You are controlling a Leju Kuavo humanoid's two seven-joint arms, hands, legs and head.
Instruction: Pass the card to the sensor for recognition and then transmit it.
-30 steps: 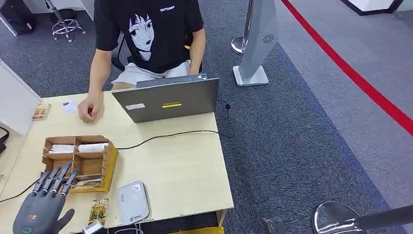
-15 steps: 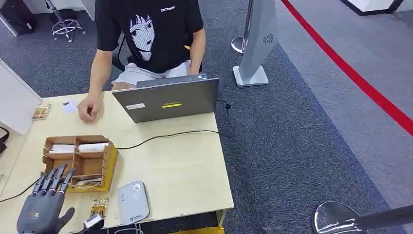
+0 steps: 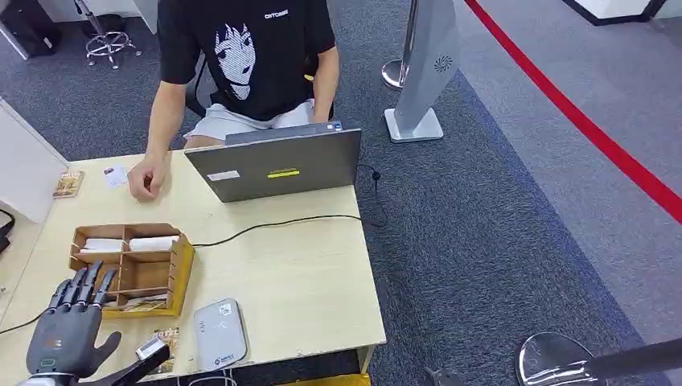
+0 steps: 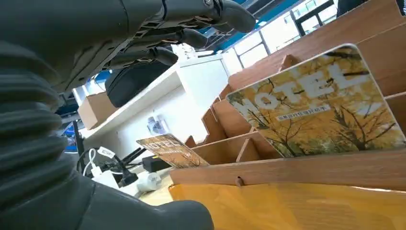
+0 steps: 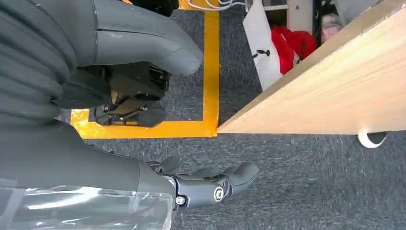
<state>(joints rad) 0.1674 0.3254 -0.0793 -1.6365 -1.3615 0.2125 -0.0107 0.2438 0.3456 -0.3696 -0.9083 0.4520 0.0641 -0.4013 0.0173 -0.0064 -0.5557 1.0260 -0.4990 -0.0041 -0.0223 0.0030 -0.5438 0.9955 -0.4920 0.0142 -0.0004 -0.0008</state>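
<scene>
Fingers: left hand spread, empty, beside the box; right hand curled loosely, empty, hanging below the bench.
Card: upright in a box compartment.
Sensor: flat, bench's near edge.
Technique: pinch the card's top edge, lift straight.

Bright, even, sharp indoor light

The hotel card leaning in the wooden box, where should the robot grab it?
Probably by the top edge of the hotel card. It leans tilted in a near compartment of the wooden box, its lower edge behind the wall. The left hand could come from above, thumb on one face, fingers on the other.
</scene>
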